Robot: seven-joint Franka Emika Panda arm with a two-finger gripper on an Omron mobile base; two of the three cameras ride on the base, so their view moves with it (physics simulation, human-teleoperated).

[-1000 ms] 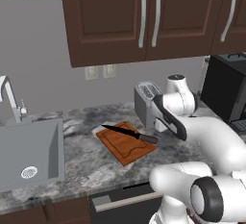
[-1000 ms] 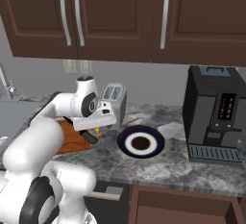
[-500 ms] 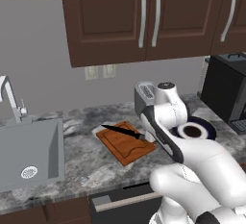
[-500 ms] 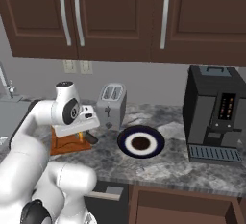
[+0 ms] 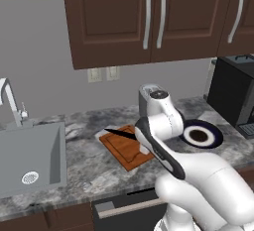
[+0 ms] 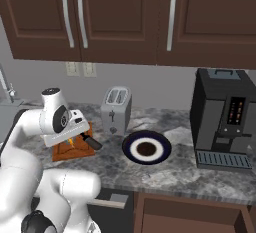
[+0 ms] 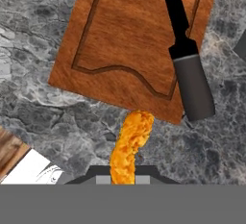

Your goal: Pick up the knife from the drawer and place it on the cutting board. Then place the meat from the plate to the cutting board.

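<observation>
Gripper: the gripper (image 7: 124, 180) hung just off the notched edge of the cutting board (image 7: 129, 40), jaws clamped on the meat (image 7: 129, 146), which stuck out lengthwise toward the board.
Meat: orange-yellow, over bare counter, its far tip right at the board's rim.
Knife: the knife (image 7: 185, 55) lay along one side of the board, black blade on the wood, grey handle overhanging the notched edge onto the stone.
Open room on board: the wide grooved area beside the blade was free.
Edges: the board sat at an angle on the counter (image 5: 94, 175), between the sink (image 5: 30, 158) and the toaster (image 6: 116, 111).
Plate: the plate (image 6: 147, 147) stood past the toaster, well apart from the board, near the coffee machine (image 6: 225, 119).
Surface: grey marbled stone.
Room: dark cabinets (image 6: 125, 17) above.
</observation>
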